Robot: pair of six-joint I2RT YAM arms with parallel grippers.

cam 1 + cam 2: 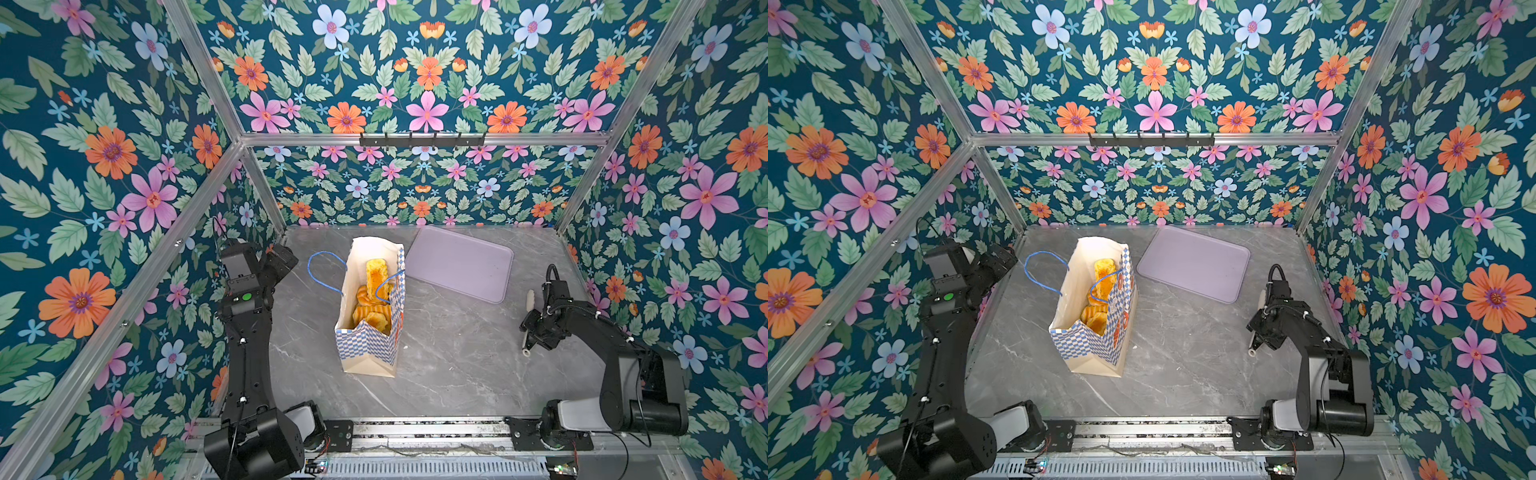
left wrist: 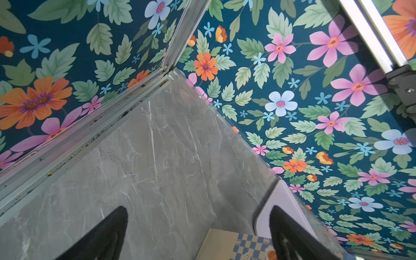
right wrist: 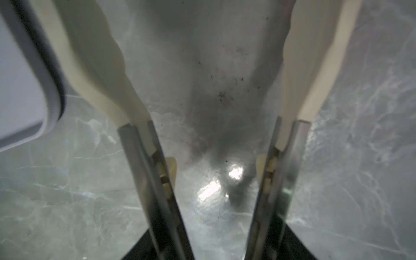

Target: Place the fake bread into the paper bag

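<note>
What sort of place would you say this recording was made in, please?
Likely a robot-testing booth rather than a home: floral-papered walls on an aluminium frame, enclosing a marble-look tabletop.

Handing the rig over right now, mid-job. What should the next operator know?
Left pincer: open, empty, near the far left corner of the table, apart from the paper bag.
Right pincer: holding cream-tipped tongs, low over the table beside the lilac tray.
Fake bread: every piece in sight is inside the upright bag, mid-table.
Done: no bread shows on the table or tray.
Left: nothing visible, though the bag's bottom is hidden; probably just park both arms.
</note>
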